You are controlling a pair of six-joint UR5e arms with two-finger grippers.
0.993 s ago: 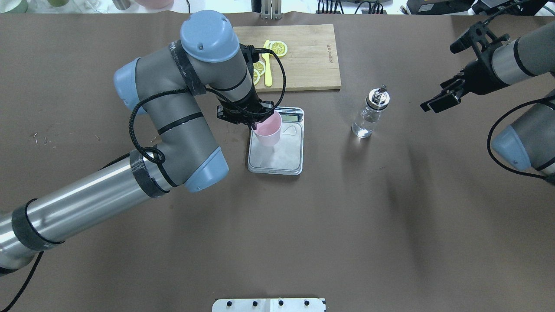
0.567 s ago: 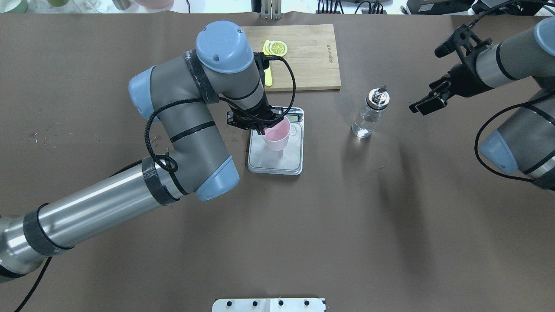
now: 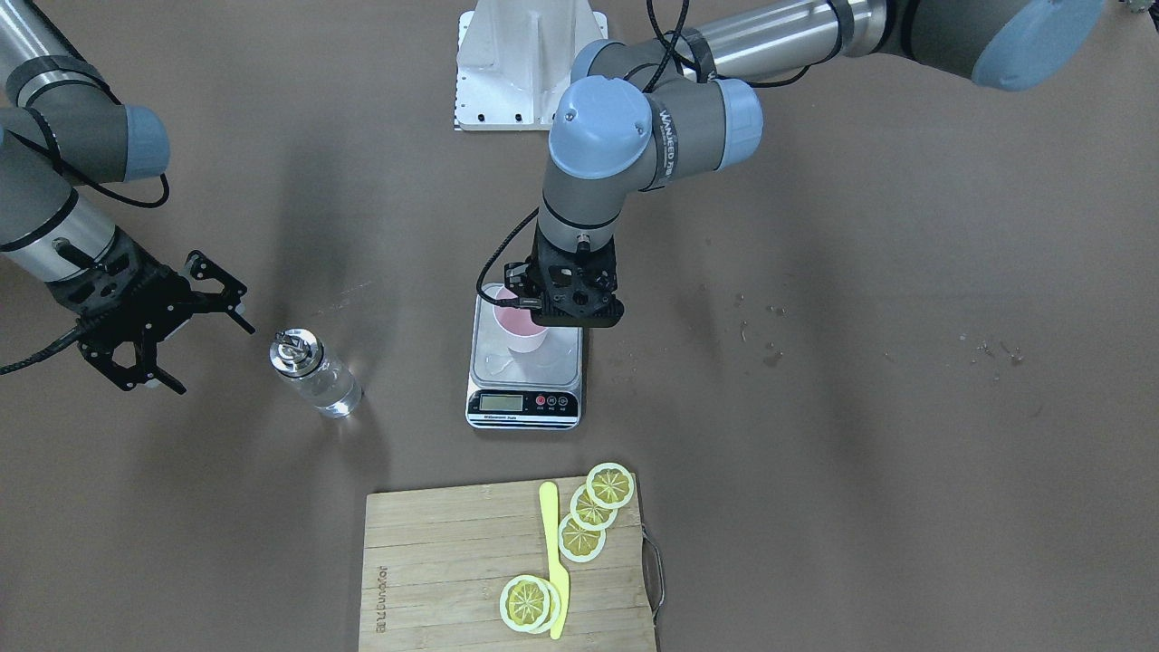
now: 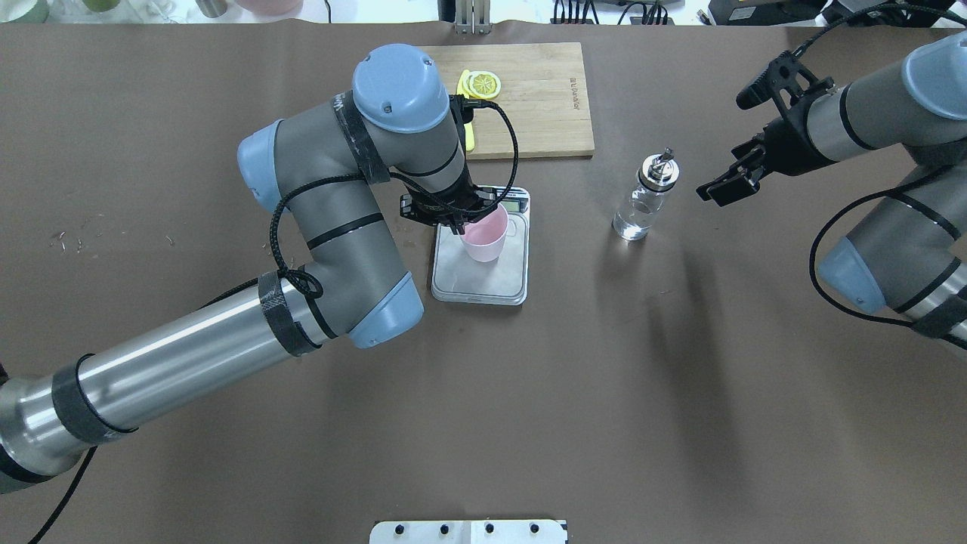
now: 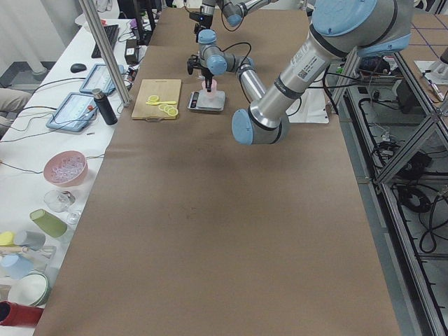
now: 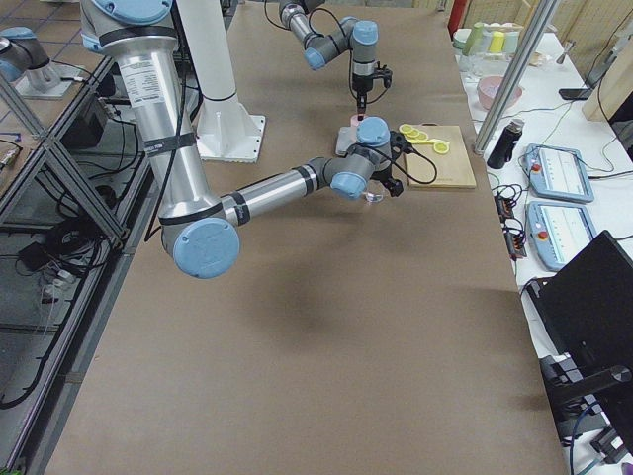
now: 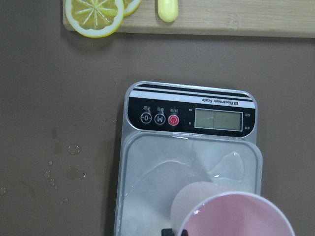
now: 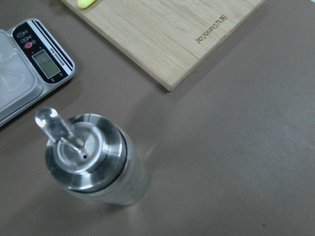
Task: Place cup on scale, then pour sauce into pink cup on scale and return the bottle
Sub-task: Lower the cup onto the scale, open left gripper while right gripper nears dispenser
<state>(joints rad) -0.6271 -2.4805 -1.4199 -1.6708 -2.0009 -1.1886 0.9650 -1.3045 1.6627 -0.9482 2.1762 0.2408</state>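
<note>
The bench (image 4: 529,415) is viewed from above behind the robot, steeply from the opposite side, and distantly from both ends. Close wrist views are aimed downward: the scale (image 7: 192,113) below the left hand (image 4: 458,224), the bottle (image 8: 88,157) under the right hand (image 3: 215,359), with the scale shared by both.

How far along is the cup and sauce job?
Done: nothing fully. In hand: the left gripper grips the pale pink tapered cup by its rim over the platform of the silver digital scale; release remains. The open right gripper is beside the clear glass bottle with the metal pourer, not touching. Left: grasp, pour, return the bottle.
</note>
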